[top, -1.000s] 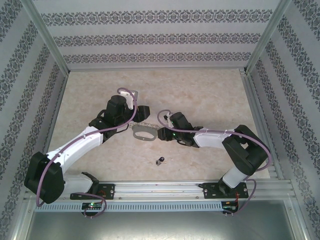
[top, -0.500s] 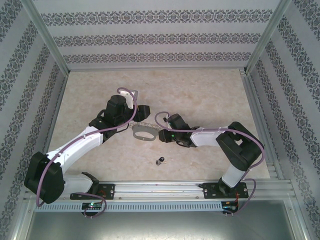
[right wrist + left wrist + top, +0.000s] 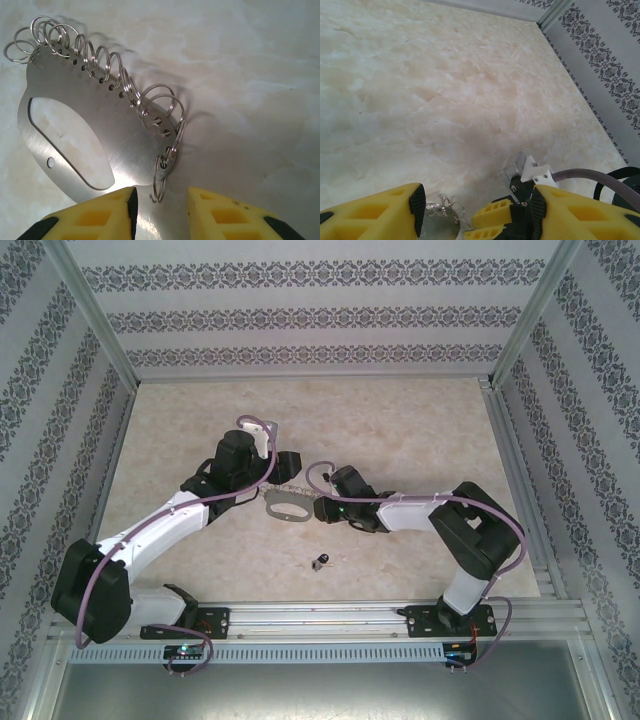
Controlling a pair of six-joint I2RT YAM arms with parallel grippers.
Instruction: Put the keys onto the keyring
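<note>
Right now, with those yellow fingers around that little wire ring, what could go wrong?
1. The ring between the right gripper's fingers is thin and loose, so it may slip aside if they close.
2. A nudge could slide the keyring across the smooth table.
3. The key lies apart from the keyring and is tiny, so picking it up will likely be fiddly.
</note>
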